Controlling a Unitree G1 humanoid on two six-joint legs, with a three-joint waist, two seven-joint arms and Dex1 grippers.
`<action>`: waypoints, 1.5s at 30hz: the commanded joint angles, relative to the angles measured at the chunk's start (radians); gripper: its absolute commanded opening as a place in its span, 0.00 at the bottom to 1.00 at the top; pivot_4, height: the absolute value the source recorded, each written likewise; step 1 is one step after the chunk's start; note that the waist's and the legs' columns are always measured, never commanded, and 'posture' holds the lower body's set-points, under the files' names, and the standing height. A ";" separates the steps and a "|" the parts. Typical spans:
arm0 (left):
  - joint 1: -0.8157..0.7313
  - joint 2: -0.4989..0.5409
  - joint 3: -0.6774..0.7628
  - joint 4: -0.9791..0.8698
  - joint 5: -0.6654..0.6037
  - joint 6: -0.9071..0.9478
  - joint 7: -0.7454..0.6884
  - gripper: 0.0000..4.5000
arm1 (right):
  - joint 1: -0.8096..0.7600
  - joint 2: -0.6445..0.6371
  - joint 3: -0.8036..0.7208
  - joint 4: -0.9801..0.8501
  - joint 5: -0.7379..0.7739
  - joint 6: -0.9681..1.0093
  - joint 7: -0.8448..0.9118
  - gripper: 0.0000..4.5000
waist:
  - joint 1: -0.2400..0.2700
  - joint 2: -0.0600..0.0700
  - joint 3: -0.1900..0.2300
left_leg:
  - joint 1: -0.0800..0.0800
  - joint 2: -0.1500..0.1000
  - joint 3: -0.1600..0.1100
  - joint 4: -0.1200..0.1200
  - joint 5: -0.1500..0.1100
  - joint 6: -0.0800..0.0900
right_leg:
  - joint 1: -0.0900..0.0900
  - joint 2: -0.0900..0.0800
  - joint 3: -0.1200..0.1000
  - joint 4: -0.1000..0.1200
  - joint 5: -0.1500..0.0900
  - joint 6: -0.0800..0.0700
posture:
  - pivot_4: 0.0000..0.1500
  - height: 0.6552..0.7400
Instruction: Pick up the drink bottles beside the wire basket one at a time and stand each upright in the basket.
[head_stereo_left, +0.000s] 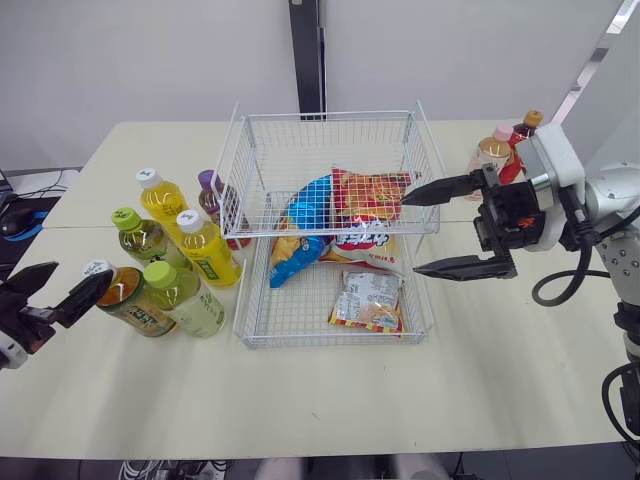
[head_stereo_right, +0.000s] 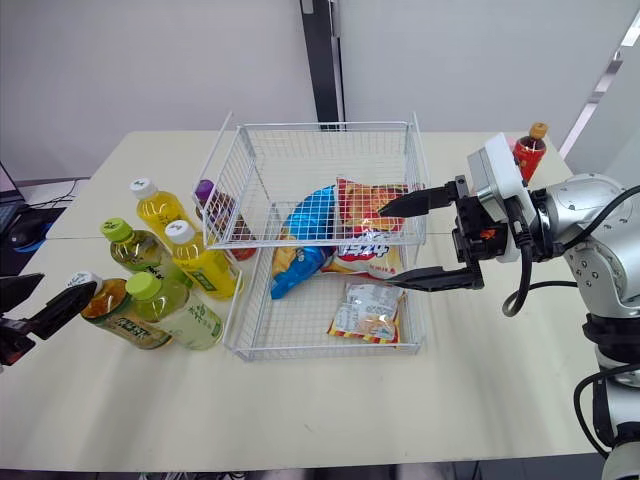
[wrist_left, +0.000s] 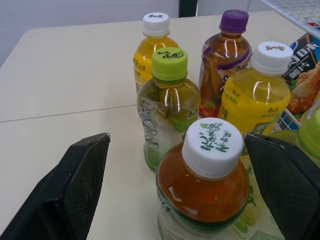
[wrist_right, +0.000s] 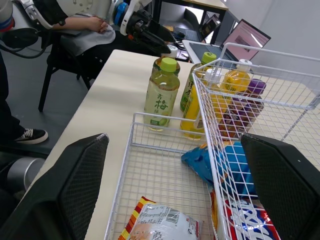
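The left gripper (head_stereo_left: 78, 275), fingers spread, is facing the brown tea bottle (head_stereo_left: 128, 300) standing near the tabletop's left edge beside the basket (head_stereo_left: 330, 117). The next move calls for straddling and squeezing it. The right gripper (head_stereo_left: 412, 234) is hovering spread at the basket's right edge.

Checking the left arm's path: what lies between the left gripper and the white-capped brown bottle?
Nothing: the left wrist view shows the brown bottle right before the open left gripper.
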 joint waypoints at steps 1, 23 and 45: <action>-0.032 0.000 -0.025 0.011 0.005 -0.035 0.003 0.99 | -0.022 -0.015 -0.042 -0.034 0.020 0.005 0.003 1.00 | 0.001 0.000 0.000 | 0.000 0.000 0.000 0.000 0.000 0.000 | 0.000 0.000 0.000 0.000 0.000 0.000 | 1.00 0.89; -0.081 -0.019 -0.121 0.034 0.063 -0.099 0.015 0.31 | -0.065 0.001 -0.054 -0.046 0.050 0.067 -0.049 1.00 | -0.001 0.000 0.000 | 0.000 0.000 0.000 0.000 0.000 0.000 | -0.001 0.000 0.001 0.000 0.000 0.000 | 1.00 0.89; -0.517 0.646 -0.012 0.382 -0.221 0.207 -0.224 0.31 | -0.089 -0.064 -0.145 0.004 0.069 0.149 -0.129 1.00 | -0.002 -0.006 0.005 | -0.010 0.000 0.000 0.001 0.000 -0.001 | -0.010 0.003 -0.002 0.000 0.000 0.000 | 1.00 0.89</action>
